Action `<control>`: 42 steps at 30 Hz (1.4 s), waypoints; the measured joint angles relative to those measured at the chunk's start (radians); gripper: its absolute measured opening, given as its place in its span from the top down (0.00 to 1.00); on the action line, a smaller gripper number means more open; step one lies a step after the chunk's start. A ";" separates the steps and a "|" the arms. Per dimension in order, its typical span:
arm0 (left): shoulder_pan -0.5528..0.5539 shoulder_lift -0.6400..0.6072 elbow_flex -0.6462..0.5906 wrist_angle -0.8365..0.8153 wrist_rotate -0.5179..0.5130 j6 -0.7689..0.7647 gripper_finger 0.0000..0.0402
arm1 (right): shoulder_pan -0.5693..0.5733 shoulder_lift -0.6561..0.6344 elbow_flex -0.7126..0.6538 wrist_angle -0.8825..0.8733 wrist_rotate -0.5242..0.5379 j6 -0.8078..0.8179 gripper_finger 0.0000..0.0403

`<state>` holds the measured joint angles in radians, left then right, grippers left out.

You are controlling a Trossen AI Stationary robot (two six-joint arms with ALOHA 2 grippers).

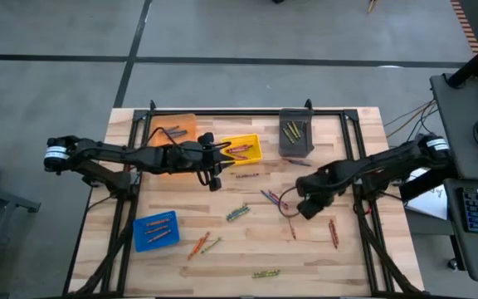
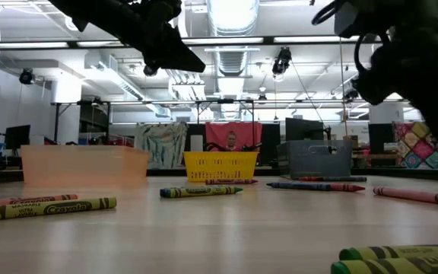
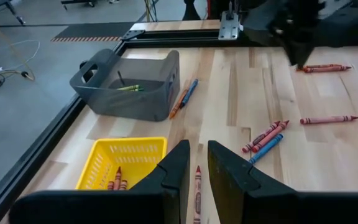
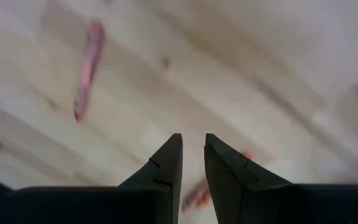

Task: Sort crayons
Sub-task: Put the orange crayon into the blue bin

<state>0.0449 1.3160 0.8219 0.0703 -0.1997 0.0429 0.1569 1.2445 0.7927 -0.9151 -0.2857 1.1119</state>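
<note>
A wooden table (image 1: pixel 305 249) stands in a workshop, with four bins toward its far side and left edge and crayons (image 1: pixel 238 213) strewn over the middle and near part. Some are already binned: reds in the yellow bin (image 1: pixel 243 149), olive ones in the grey bin (image 1: pixel 296 133), orange ones in the blue bin (image 1: pixel 155 230). The left gripper (image 3: pixel 196 163) hovers beside the yellow bin, fingers a narrow slit apart and empty, a red crayon (image 3: pixel 197 190) lying on the table below the gap. The right gripper (image 4: pixel 193 158) hangs over bare wood near a red crayon (image 4: pixel 87 68), fingers likewise nearly closed on nothing.

Risks, as I judge them: with so small a gap, either gripper coming down could press onto a crayon and roll it away, or pinch two touching crayons at once; the left one could also catch the yellow bin's rim and shove it
</note>
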 joint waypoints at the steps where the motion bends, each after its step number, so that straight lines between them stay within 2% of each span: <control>1: 0.000 0.000 0.000 -0.004 0.000 0.000 0.90 | 0.016 0.020 0.014 -0.019 -0.018 0.002 0.86; 8: 0.000 0.002 0.000 -0.013 0.000 0.017 0.90 | 0.107 0.115 0.136 -0.288 -0.028 -0.002 0.86; 11: 0.000 0.002 0.000 -0.013 0.000 0.026 0.90 | 0.140 0.120 0.157 -0.336 -0.011 -0.005 0.86; 14: 0.000 0.002 0.000 -0.012 0.000 0.035 0.90 | 0.166 0.107 0.156 -0.335 -0.004 0.007 0.86; 27: 0.000 0.002 -0.001 -0.011 0.000 0.045 0.90 | 0.282 0.013 0.056 -0.311 -0.036 0.288 0.86; 42: -0.004 0.002 -0.001 -0.013 0.000 0.039 0.90 | 0.303 0.019 0.001 -0.249 -0.027 0.358 0.86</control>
<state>0.0413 1.3178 0.8204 0.0574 -0.1993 0.0815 0.4603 1.2633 0.7937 -1.1639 -0.3132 1.4701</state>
